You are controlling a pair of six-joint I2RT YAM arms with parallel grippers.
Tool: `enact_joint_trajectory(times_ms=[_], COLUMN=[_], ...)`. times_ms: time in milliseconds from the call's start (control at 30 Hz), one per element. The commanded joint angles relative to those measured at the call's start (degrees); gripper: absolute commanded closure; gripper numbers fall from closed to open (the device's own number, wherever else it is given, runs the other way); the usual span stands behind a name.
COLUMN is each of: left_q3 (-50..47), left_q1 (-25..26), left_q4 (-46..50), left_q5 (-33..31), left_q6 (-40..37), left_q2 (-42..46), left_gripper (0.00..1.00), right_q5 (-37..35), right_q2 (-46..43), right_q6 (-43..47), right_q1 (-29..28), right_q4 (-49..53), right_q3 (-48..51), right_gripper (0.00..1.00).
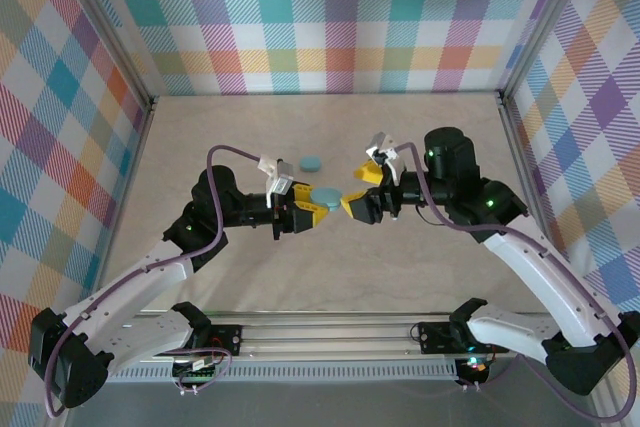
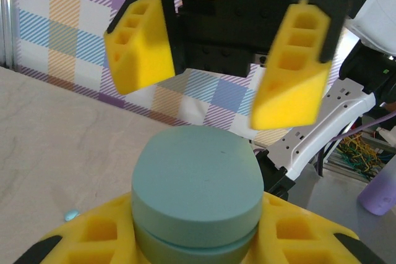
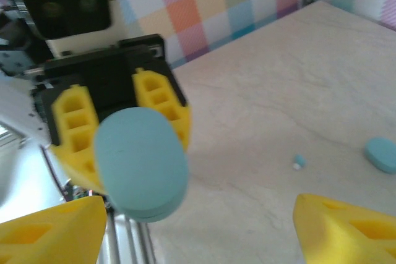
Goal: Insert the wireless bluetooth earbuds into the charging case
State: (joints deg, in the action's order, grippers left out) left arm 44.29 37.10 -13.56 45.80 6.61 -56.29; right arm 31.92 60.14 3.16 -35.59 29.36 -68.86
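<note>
Left gripper (image 1: 315, 204) clamps charging case (image 2: 195, 177); right gripper (image 1: 358, 191) stands apart. Earbud (image 3: 297, 162) on tabletop: tiny, light, likely slippery; pinch its sides.

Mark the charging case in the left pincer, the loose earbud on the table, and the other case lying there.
Held charging case (image 2: 195, 180): left wrist view, middle of its upper face.
Loose earbud (image 3: 298, 162): right wrist view, its centre.
Other case (image 3: 381, 155): right wrist view, middle of its top.
</note>
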Motion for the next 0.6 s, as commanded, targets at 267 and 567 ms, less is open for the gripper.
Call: enact_joint_trajectory(times_ms=[267,567], left_q3=[1.47,2.11], left_q1=[0.42,0.38], left_q4=[-1.48,-1.38], left_q5=[1.44,2.37], left_q6=[0.59,0.68], left_q2=[0.57,-0.27], left_gripper=[1.00,1.00], right_q5=[4.14,-2.49], right_q2=[5.18,7.58], right_q6=[5.12,2.99], right_q1=[-1.91,-1.85], right_q4=[1.97,1.58], right_q3=[-4.14,-7.26], right_gripper=[0.17,0.19])
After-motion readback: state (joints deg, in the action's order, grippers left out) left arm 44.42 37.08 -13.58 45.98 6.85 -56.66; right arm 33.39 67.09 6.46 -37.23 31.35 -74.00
